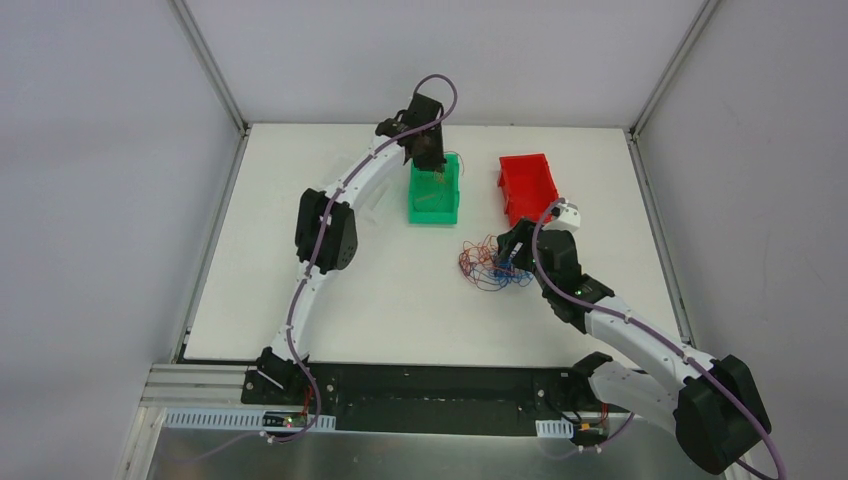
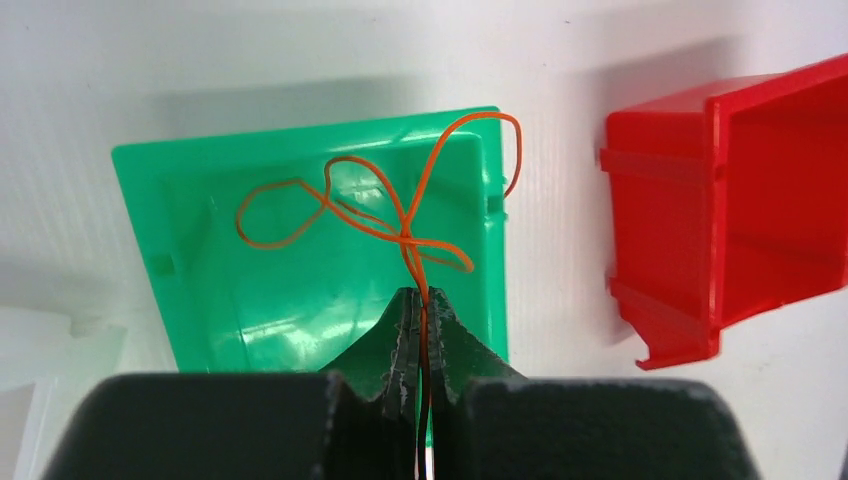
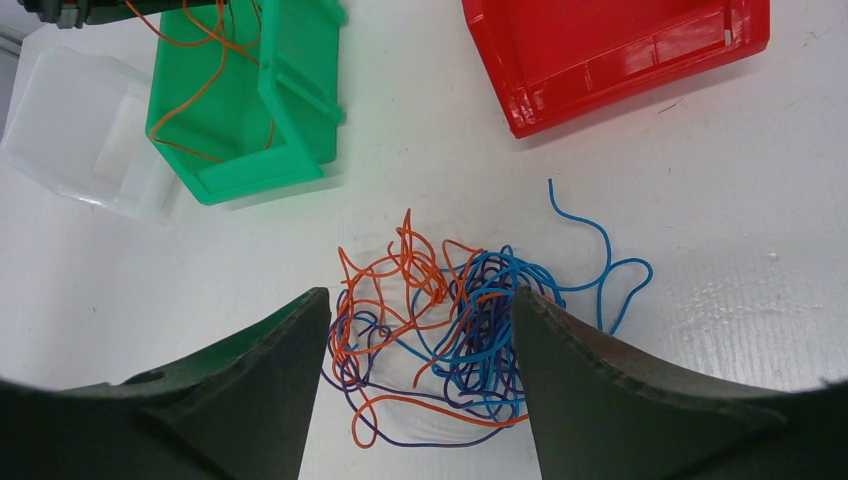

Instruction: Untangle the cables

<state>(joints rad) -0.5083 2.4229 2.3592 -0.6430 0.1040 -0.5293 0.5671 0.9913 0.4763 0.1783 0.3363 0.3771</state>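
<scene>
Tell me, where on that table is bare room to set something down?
Bare: the wide near stretch between the left arm and the tangle of thin orange, blue and purple wires; also the strip between the green plastic bin and red plastic bin. Crowded around the tangle.

Left gripper (image 2: 422,296) holds a cable strand (image 2: 400,215) above a bin (image 2: 200,300); the tangle (image 3: 430,320) lies on the table (image 3: 750,250) beneath the right gripper (image 3: 418,300), second bin (image 3: 600,60) beyond.

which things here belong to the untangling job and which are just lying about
In the job: wire tangle; orange wire pinched in the left hand; green bin below it; open right hand.
Lying about: red bin; clear bin.
</scene>
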